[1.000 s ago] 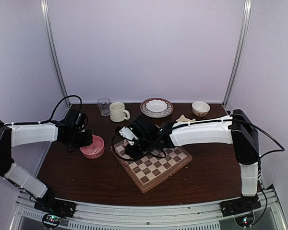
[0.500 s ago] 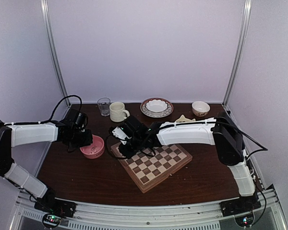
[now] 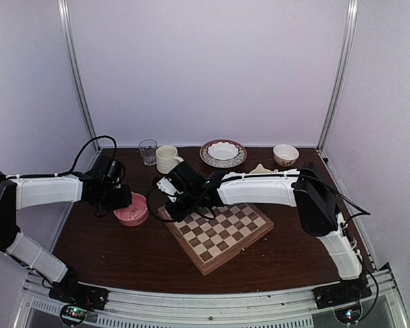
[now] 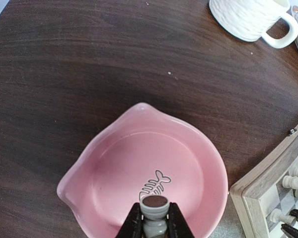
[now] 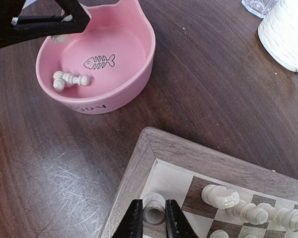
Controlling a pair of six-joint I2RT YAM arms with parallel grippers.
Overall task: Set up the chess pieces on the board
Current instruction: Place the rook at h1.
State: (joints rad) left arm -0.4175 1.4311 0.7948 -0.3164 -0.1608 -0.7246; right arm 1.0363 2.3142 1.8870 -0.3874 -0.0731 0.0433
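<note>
The right gripper (image 5: 154, 218) is pinched tight on a pale chess piece (image 5: 153, 208) over the corner square of the board (image 5: 134, 173) by the pink bowl (image 5: 131, 74), prob. to set it there, & the left gripper (image 4: 155, 220) grips a second piece (image 4: 155, 204) over the bowl, likely next to go.

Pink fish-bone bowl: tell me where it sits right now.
Top view: the pink ceramic bowl sits left of centre on the dark table, just off the checkered wooden chessboard's left corner, beneath the left gripper.
</note>
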